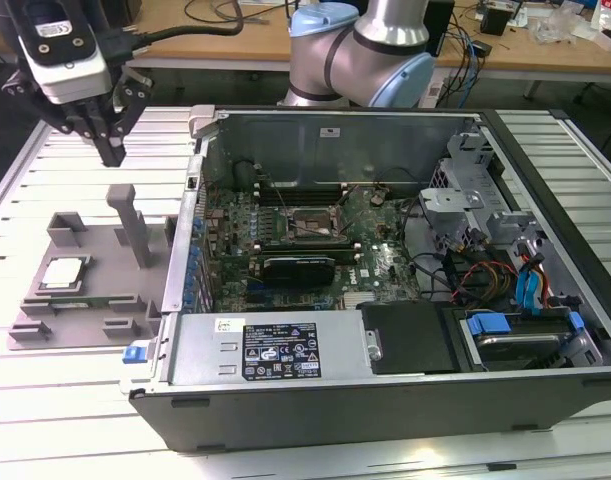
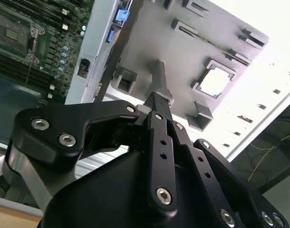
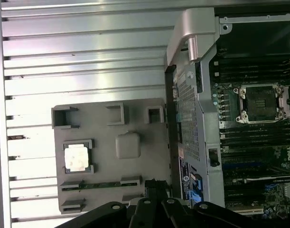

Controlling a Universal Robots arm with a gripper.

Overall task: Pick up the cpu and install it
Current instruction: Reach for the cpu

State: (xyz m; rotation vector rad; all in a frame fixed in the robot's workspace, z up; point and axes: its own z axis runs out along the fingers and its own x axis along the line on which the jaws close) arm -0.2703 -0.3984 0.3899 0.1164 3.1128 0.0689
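Observation:
The cpu (image 1: 63,272), a small square chip with a silvery-white top, lies in a recess of the grey plastic tray (image 1: 105,290) on the slatted table at the exterior view's left. The same cpu (image 2: 216,80) (image 3: 77,157) appears in both wrist views. My gripper (image 1: 113,150) hangs well above the tray's far side, apart from the chip. Its black fingers (image 2: 156,123) meet at the tip, shut with nothing between them. On the motherboard inside the open computer case, the black socket frame (image 1: 307,225) (image 3: 261,102) holds nothing.
The open computer case (image 1: 385,380) fills the middle and the exterior view's right, its metal side wall (image 1: 180,270) right beside the tray. A tall grey post (image 1: 133,225) rises from the tray. A black expansion card (image 1: 300,268) sits below the socket.

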